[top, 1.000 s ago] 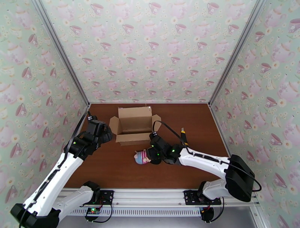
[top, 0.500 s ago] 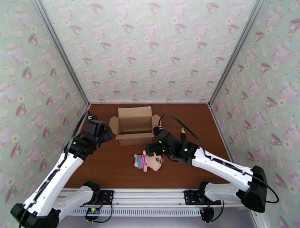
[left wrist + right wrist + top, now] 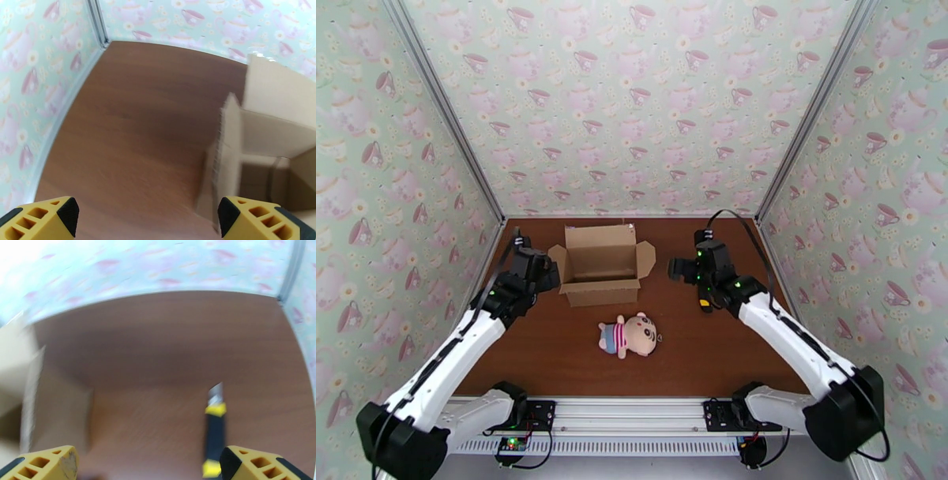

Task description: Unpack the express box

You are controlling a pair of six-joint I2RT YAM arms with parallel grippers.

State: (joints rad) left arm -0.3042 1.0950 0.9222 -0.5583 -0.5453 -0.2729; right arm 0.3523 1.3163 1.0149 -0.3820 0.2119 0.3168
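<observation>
The left fingers point(image 3: 43, 218) have widened and stand apart, empty, just beside the left flap of the box point(image 3: 599, 268). The box sits open at the back-middle of the surface point(image 3: 553, 355), flaps splayed. In front of it lies the doll point(image 3: 630, 335), freshly released (so the unpacking looks done). The right fingers point(image 3: 43, 463), also apart and empty, have pulled back to the box's right, near the knife point(image 3: 215, 429).
</observation>
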